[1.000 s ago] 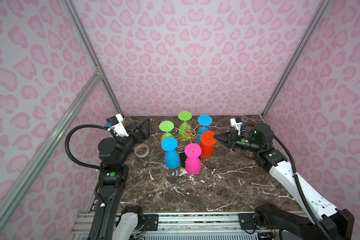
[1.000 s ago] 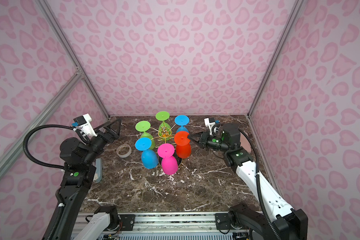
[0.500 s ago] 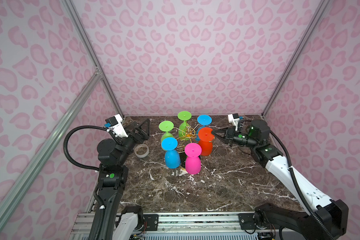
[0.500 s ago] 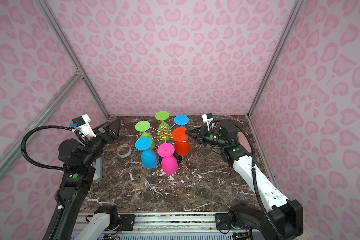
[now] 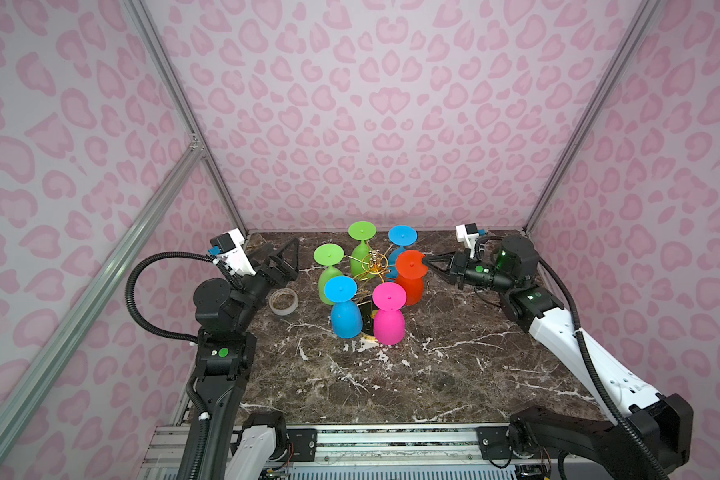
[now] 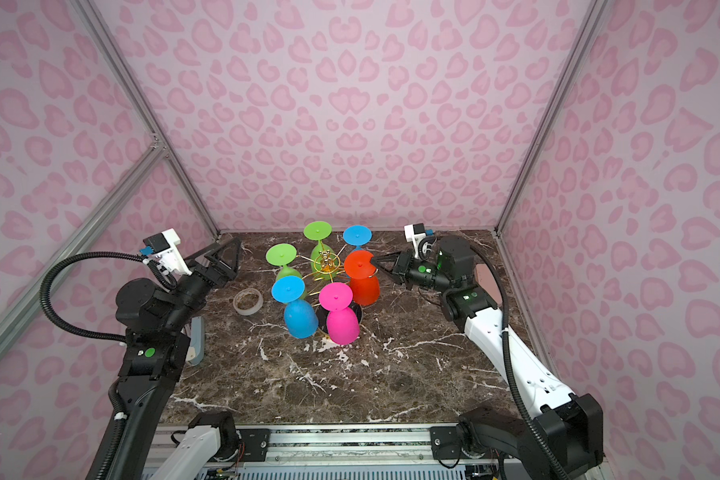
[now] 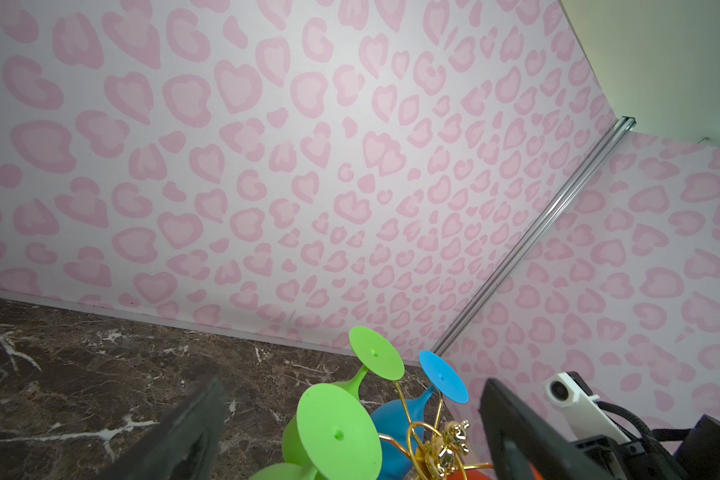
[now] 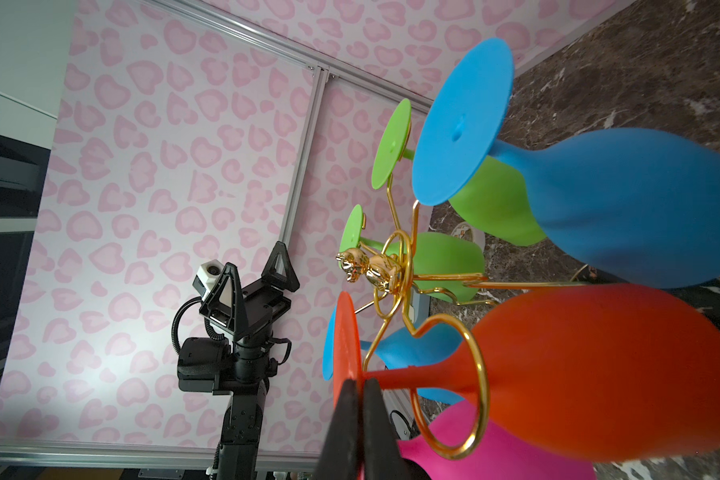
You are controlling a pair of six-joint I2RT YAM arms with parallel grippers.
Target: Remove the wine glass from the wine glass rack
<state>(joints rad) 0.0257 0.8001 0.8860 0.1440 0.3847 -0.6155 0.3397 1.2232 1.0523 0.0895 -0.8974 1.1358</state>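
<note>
Right gripper [image 8: 360, 384] pinching foot rim of red wine glass [image 8: 599, 374]; stem sitting through wine glass rack [image 8: 375, 266] loop. Left gripper [image 5: 282, 251] hovering beside rack, jaws standing spread.

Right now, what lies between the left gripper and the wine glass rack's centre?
A light green wine glass hanging on the wine glass rack, in both top views; the open left gripper is clear of it.

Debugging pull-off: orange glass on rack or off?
On: orange wine glass hangs upside down, stem inside a loop of the wine glass rack; right gripper shut on its foot.
</note>
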